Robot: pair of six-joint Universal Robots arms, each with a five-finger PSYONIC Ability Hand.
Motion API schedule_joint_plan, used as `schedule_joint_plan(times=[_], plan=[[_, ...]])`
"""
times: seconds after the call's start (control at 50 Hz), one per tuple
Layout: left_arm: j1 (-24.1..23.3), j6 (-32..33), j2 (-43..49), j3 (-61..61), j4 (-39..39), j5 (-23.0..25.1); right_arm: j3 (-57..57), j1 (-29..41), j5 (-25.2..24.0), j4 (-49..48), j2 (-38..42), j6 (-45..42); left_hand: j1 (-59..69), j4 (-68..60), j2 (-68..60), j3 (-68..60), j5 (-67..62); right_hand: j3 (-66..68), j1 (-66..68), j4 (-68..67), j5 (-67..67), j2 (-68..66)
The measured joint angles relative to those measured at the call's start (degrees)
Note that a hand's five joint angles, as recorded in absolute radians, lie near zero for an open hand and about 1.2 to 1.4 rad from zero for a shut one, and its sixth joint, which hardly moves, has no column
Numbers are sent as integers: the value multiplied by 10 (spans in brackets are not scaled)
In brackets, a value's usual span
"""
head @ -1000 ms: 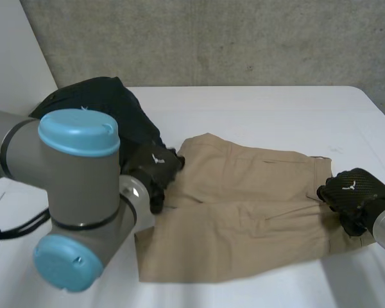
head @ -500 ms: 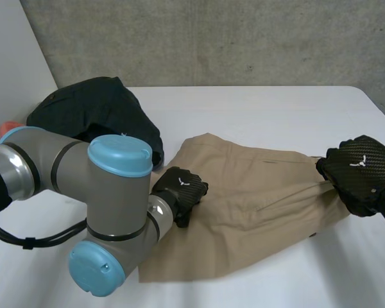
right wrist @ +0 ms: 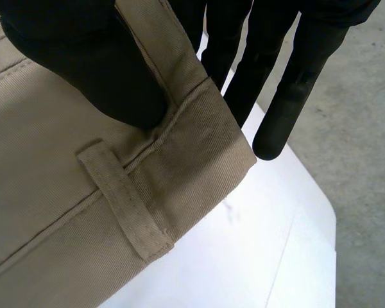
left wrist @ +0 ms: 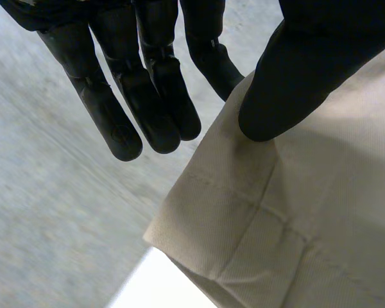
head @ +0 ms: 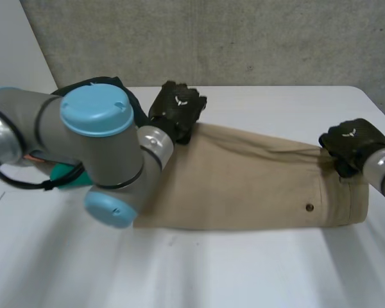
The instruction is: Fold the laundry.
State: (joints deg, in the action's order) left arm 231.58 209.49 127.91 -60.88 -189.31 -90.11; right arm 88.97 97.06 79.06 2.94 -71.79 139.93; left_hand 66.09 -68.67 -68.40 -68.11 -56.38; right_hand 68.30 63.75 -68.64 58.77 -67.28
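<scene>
Evidently the half-fold is the step in hand: the tan shorts [head: 244,179] lie doubled over on the white table [head: 263,276], both far corners pinched. The left hand [head: 176,110] nips the leg hem between thumb and straight fingers; the right hand [head: 350,142] nips the waistband beside a belt loop [right wrist: 125,205]. Next, probably, both should let go cleanly, then fold crosswise.

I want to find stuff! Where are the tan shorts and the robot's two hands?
tan shorts [head: 244,186], head view, middle of the cloth.
left hand [head: 177,110], head view, back of the hand.
right hand [head: 350,140], head view, back of the hand.
</scene>
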Motion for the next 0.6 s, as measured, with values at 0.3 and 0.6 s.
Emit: schedule_joint_plan(times=[0.3, 0.6], plan=[[17, 136, 249, 237, -136, 11, -168, 65, 99, -207, 227, 15, -225, 209, 206, 203, 193, -350, -328, 353, -362, 355], [5, 106, 95, 24, -218, 9, -65, 43, 55, -31, 94, 127, -551, 572, 566, 561, 535, -565, -510, 568, -560, 554]])
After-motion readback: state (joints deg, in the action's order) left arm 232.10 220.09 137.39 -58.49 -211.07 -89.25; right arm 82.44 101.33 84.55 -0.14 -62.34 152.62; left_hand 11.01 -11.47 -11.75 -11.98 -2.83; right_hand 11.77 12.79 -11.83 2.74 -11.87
